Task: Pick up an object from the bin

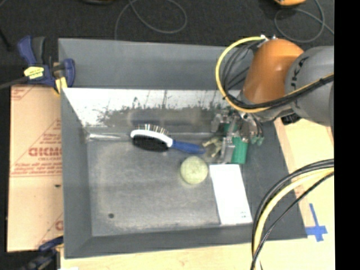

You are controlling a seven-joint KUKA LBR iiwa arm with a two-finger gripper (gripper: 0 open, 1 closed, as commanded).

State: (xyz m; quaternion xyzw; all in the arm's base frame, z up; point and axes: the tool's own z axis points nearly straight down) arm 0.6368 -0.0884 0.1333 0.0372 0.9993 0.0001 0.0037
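gripper [220, 146] just beside blue handle of hairbrush [153, 140] (head toward view's left)

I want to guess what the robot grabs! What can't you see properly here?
Camera view.
The brush: its blue handle's tip is hidden under the hand.
The green thing beside the hand: partly covered by it, kind unclear.
The white box: marks at its near corner too small to read.
The dark speck on the bin floor: too small to name.
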